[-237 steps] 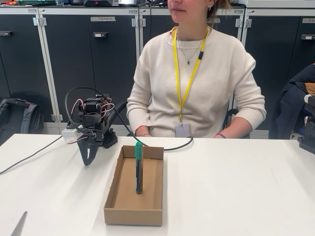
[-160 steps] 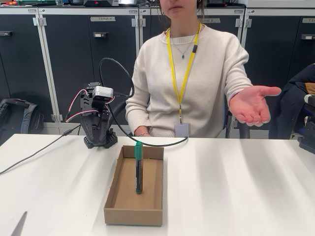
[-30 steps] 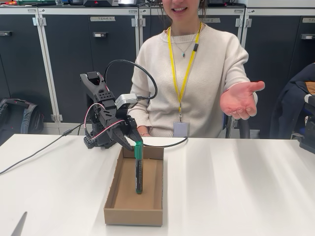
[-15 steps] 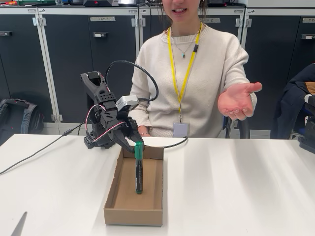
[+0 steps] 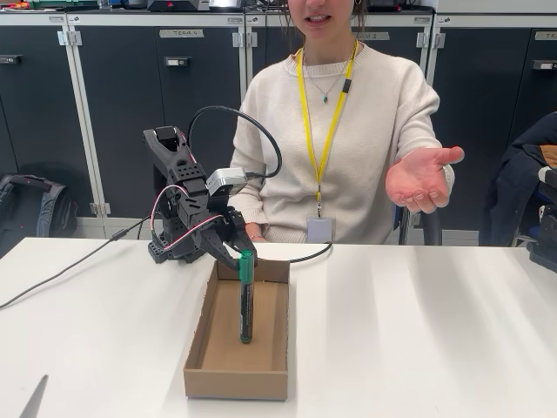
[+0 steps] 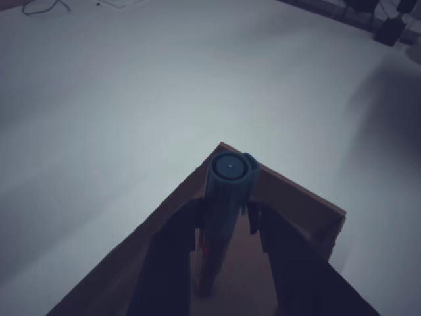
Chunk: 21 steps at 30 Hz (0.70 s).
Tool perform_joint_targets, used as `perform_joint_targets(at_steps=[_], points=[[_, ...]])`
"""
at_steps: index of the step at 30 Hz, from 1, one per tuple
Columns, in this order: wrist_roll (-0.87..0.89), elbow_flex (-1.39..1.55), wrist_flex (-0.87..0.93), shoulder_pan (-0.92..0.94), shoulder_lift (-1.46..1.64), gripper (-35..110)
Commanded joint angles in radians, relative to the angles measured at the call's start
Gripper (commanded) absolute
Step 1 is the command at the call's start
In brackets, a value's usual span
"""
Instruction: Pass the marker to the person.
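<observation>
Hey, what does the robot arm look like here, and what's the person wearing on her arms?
The black plastic robot arm carries a small white-grey camera box, a looping black cable and thin red-white wires. Its two-finger gripper is black. The person wears long ribbed-cuff cream knit sleeves.

The fixed view is bright and sharp, with soft pale streaks across the worktop [image 5: 418, 331]. The wrist view is dim, bluish and blurry.

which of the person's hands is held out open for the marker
The hand raised at the right of the fixed view, palm up with fingers spread. Her other hand stays low behind the table edge, near the gripper that straddles the marker.
</observation>
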Motion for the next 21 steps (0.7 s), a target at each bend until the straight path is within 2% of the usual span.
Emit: perform_joint_targets(at_steps=[1,21], points=[[0.006,-0.057,-0.028,0.008,0.003,14],[-0.008,-0.005,-0.091,-0.002,0.011,16]])
